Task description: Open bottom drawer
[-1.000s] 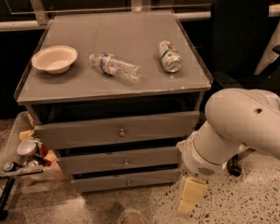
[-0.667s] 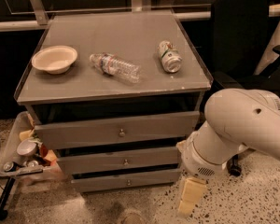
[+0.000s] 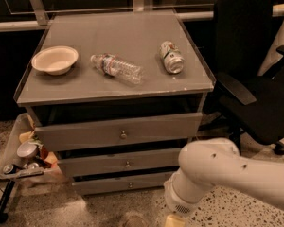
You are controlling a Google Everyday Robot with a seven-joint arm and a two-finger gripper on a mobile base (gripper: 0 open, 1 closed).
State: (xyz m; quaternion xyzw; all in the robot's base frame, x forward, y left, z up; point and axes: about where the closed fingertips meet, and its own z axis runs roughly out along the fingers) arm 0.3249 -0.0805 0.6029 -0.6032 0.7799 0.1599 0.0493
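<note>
The bottom drawer (image 3: 118,184) is the lowest and slimmest of three grey drawer fronts, with a tiny round knob (image 3: 130,185) at its centre. It looks shut or nearly shut. My white arm (image 3: 217,176) comes in from the lower right, in front of the cabinet's right side. Only a tan bit of my gripper (image 3: 174,220) shows at the bottom edge of the camera view. It is below and to the right of the bottom drawer's knob, and the rest is cut off.
On the cabinet top (image 3: 85,86) lie a pale bowl (image 3: 55,59), a plastic bottle (image 3: 116,68) and a can (image 3: 172,56). The top drawer (image 3: 120,132) and middle drawer (image 3: 125,163) are above. A black office chair (image 3: 255,79) stands to the right and a cluttered tray (image 3: 23,155) to the left.
My arm has dropped lower and a little left in front of the cabinet. The gripper has sunk mostly below the bottom edge of the view. The drawers have not moved.
</note>
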